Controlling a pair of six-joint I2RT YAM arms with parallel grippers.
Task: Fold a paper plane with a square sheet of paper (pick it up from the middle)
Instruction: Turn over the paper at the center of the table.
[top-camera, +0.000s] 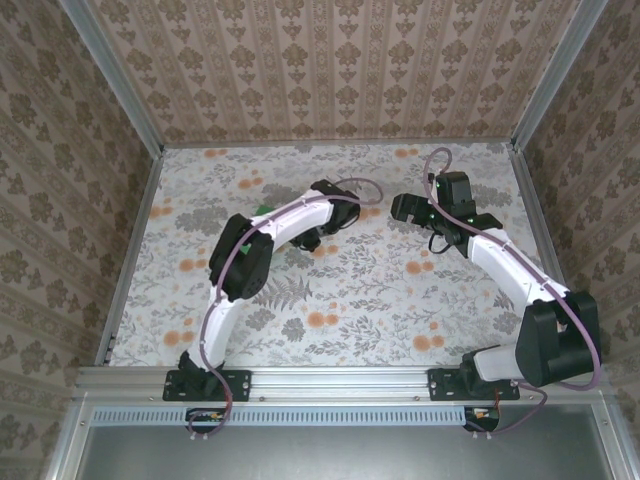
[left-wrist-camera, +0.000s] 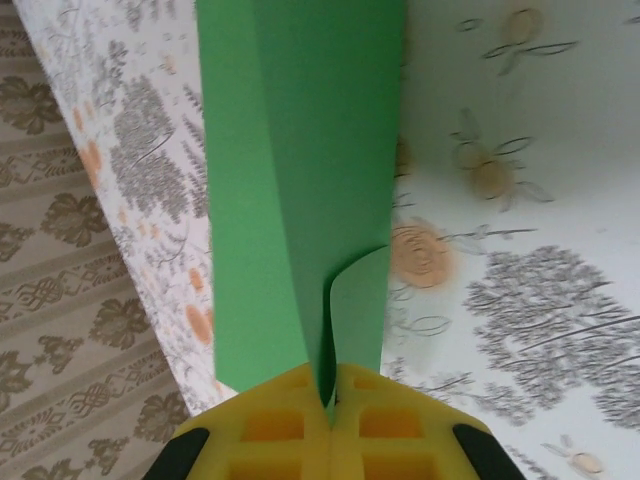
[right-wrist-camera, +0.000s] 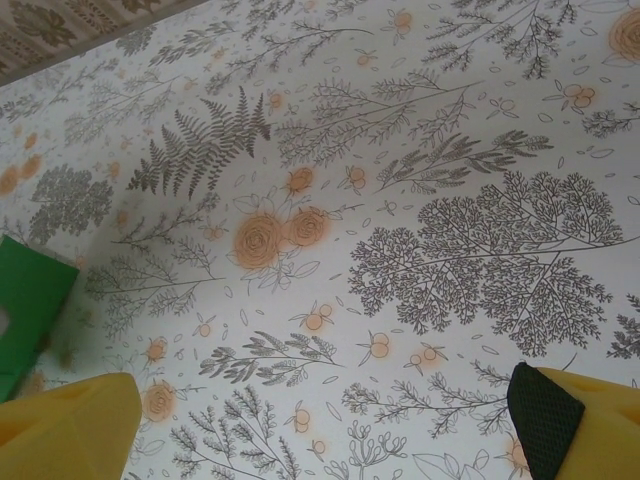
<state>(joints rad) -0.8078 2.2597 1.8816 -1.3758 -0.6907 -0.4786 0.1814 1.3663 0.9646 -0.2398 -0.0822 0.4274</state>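
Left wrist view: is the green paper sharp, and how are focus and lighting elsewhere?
Left wrist: the sheet of paper is soft, as is the left gripper shut on it. Right wrist: the print on the table is crisp mid-frame, the right gripper blurred at the bottom corners. Top external: even diffuse light, faint shadows, no glare.

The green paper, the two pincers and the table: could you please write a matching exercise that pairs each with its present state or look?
Things:
1. thin bright green sheet of paper
2. left pincer
3. right pincer
4. floral-printed table top

States:
A. open, holding nothing
B. folded, one end clamped between yellow fingers
C. shut on the sheet
D. grey ferns and orange flowers on white

Pairs: 1-B, 2-C, 3-A, 4-D.
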